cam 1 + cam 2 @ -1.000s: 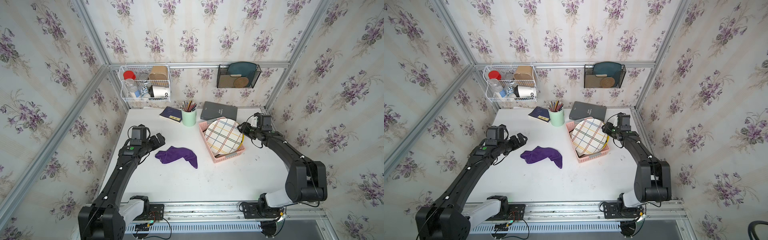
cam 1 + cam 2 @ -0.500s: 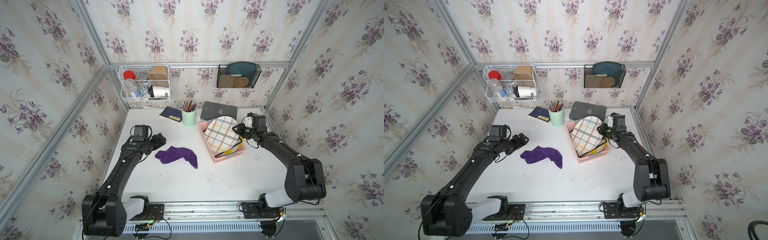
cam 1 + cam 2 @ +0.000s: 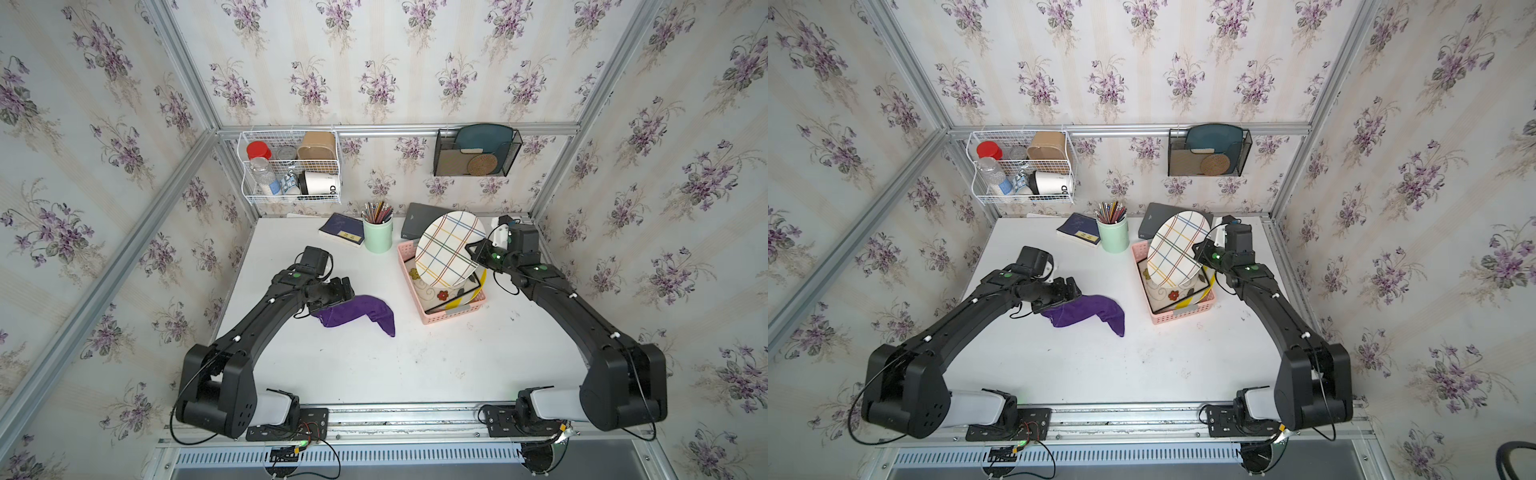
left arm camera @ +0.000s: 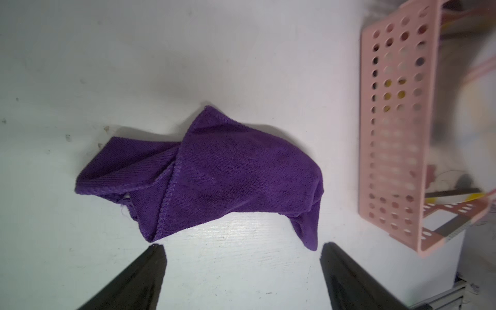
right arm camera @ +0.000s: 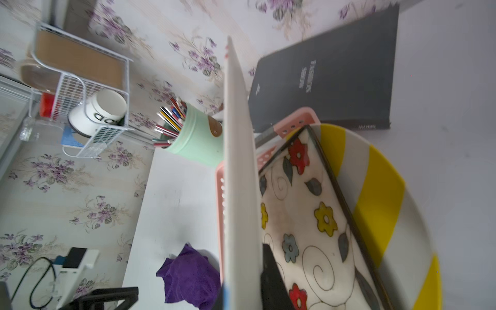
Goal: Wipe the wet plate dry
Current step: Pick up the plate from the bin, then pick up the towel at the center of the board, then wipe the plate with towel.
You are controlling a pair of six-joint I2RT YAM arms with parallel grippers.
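**Right gripper [image 3: 477,254] clamped on the rim of the round white plate with coloured check lines [image 3: 449,249]; left gripper [image 4: 241,249] spread open at the crumpled purple microfibre cloth [image 4: 228,171].**

The checked plate stands tilted on edge just ahead of the right gripper, over the pink perforated plastic basket [image 3: 453,318]. Whether its lower rim touches the basket's contents cannot be told. In the right wrist view the plate appears edge-on [image 5: 239,174], with one dark finger [image 5: 271,279] pressed flat against its side. Beneath this gripper, inside the basket, lie a square flower-patterned plate [image 5: 303,214] and a round yellow-and-white striped plate [image 5: 375,193]. The left gripper holds nothing. Its jaws stand wide apart over the white tabletop [image 3: 374,374], and the cloth lies just beyond the fingertips, not between them. The basket stands farther off, past the cloth.
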